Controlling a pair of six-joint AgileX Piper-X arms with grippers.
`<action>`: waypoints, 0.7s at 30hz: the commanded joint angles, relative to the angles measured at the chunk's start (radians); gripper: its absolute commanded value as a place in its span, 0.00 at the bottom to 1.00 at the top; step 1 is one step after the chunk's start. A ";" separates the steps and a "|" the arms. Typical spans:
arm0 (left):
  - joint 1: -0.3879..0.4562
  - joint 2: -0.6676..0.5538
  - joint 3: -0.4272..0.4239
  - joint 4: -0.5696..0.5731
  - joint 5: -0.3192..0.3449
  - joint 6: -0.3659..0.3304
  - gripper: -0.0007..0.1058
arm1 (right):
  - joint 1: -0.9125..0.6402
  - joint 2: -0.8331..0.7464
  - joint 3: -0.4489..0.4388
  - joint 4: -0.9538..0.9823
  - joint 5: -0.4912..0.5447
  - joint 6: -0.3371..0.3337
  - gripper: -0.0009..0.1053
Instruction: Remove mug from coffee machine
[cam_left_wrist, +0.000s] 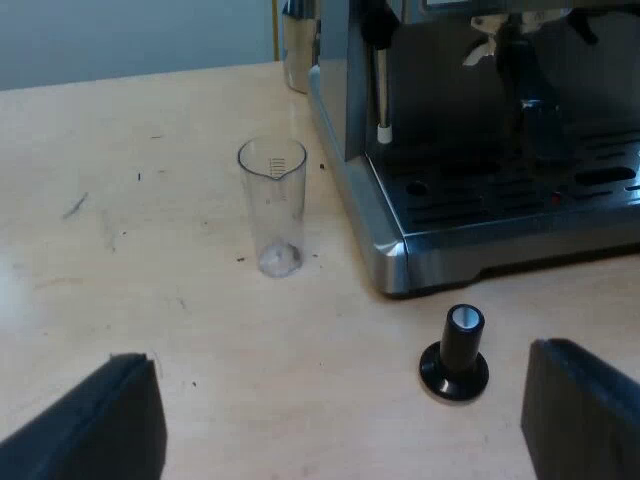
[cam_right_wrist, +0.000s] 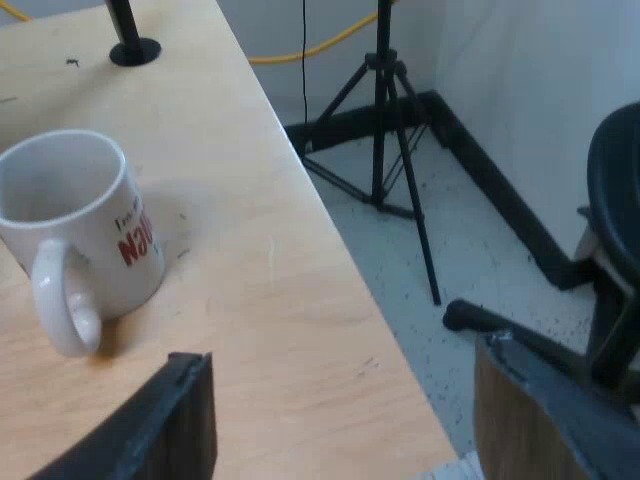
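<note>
- left gripper (cam_left_wrist: 340, 430): two black fingers (cam_left_wrist: 100, 425) spread wide apart, gripping nothing; held low over the pale wooden table (cam_left_wrist: 150, 300), with bare tabletop between the fingers
- tamper (cam_left_wrist: 455, 355): black knob with a pale cap on top; upright on its broad base on the table, just before the corner of the espresso machine (cam_left_wrist: 400, 240), not touching it
- espresso machine: brushed metal body, standing on the table; slotted drip tray (cam_left_wrist: 500, 190) at its front; steam wand (cam_left_wrist: 381, 90) with a pale tip hanging at the tray's near corner
- measuring glass (cam_left_wrist: 272, 205): clear, graduation marks near the rim; upright on the table, near the machine's side, apart from it
- right gripper (cam_right_wrist: 340, 430): black fingers (cam_right_wrist: 150, 425) spread wide apart, gripping nothing; held over the table's edge
- mug (cam_right_wrist: 85, 225): white, red lettering on its side; upright on the tabletop, mouth up, handle turned toward the right gripper; near one of its fingers, apart from it, not between the two
- round black base with post (cam_right_wrist: 133, 45): on the table beyond the mug
- tripod (cam_right_wrist: 385, 120): black, standing on the speckled floor (cam_right_wrist: 400, 290) past the table's edge, near the wall
- chair (cam_right_wrist: 615, 200): black, on the floor, partly seen
- yellow cable (cam_right_wrist: 320, 45): behind the tripod
</note>
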 joint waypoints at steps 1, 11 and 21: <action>0.000 -0.038 0.032 -0.063 -0.016 0.001 0.75 | -0.004 -0.047 0.014 -0.012 0.001 0.000 0.55; 0.000 -0.038 0.168 -0.168 -0.016 0.001 0.75 | -0.004 -0.047 0.078 -0.009 -0.019 0.000 0.55; 0.000 -0.038 0.236 -0.173 -0.014 0.001 0.75 | -0.004 -0.047 0.114 -0.014 -0.021 -0.001 0.55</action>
